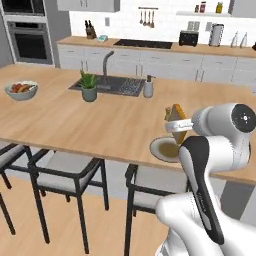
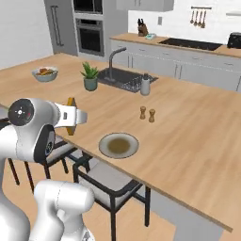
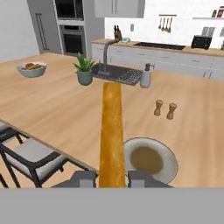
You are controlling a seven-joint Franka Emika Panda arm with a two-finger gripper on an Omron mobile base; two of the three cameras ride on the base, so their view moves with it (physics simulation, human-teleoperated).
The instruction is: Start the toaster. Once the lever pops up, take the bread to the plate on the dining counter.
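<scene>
Gripper (image 3: pixel 113 178) clamped on bread (image 3: pixel 112 131) edge-on; carry forward over plate (image 3: pixel 151 159), lower flat, then release.

White arm reaching forward, hand (image 3: pixel 112 178) level, fingers seemingly clamped on bread (image 3: pixel 111 131)

The counter (image 2: pixel 197 141) is light wood with a smooth, matt, faintly streaked grain. Near its front edge the plate (image 2: pixel 118 145) looks like dull glazed ceramic, grey at the rim and brownish in the middle. The bread (image 3: pixel 112 131), seen edge-on, shows a rough, mottled golden-brown crust. The dark fingers (image 3: pixel 81 178) look like matt plastic. The sink (image 3: pixel 124 75) is dark and matt, its tap (image 3: pixel 106 54) brushed grey metal. The chair (image 2: pixel 110 181) has a black frame and a grey cloth-like seat.
</scene>
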